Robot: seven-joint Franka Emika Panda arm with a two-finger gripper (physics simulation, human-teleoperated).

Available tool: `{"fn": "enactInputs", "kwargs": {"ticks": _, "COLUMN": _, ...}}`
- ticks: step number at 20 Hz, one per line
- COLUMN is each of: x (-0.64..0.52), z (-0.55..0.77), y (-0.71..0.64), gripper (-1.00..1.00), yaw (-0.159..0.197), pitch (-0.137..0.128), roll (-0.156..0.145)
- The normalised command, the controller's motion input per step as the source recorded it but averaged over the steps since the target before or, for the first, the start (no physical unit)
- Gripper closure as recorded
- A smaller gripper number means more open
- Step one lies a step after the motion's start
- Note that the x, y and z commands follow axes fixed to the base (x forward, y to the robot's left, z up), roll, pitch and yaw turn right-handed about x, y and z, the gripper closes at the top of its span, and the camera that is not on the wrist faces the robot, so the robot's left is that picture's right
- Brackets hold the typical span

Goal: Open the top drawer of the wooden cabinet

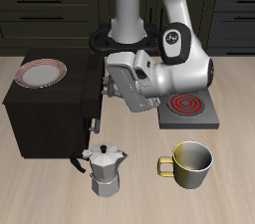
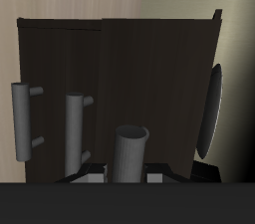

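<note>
**Top drawer handle under the pincer: a straight pull is called for**

At the left of the exterior frame the wooden cabinet [image 1: 50, 113] is seen standing on the worktop [image 1: 234, 178], with a plate [image 1: 42, 73] resting on its top. Its drawer fronts are turned toward the middle of the frame, and the top drawer [image 1: 98, 87] is found at the upper edge of that face, just beside the pincer [image 1: 107, 86]. In the wrist view the handle of the top drawer [image 2: 129, 153] is seen between the finger bases, with the two lower handles [image 2: 75, 128] beyond it. Whether the fingers are pressed onto the bar or merely spread around it cannot be told from either view.

At centre, a moka pot [image 1: 105, 170] is placed near the front edge, below the drawer fronts. Further right a yellow mug [image 1: 189, 163] and a small hob [image 1: 189, 109] are seen.

The drawer is judged already partly open. A firm pinch on the bar should be confirmed first; the pull is best kept level and square to the drawer front, so that the drawer is not jammed and the cabinet is not dragged.
</note>
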Motion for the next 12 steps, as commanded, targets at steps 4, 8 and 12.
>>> {"fn": "enactInputs", "kwargs": {"ticks": 4, "x": -0.04, "z": 0.02, "y": 0.5, "gripper": 1.0, "yaw": 0.003, "pitch": -0.008, "roll": 0.072}}
{"fn": "enactInputs", "kwargs": {"ticks": 8, "x": -0.05, "z": 0.05, "y": 0.39, "gripper": 1.0, "yaw": -0.005, "pitch": -0.008, "roll": 0.041}}
{"fn": "enactInputs", "kwargs": {"ticks": 12, "x": -0.07, "z": 0.03, "y": 0.45, "gripper": 1.0, "yaw": 0.001, "pitch": -0.022, "roll": 0.06}}
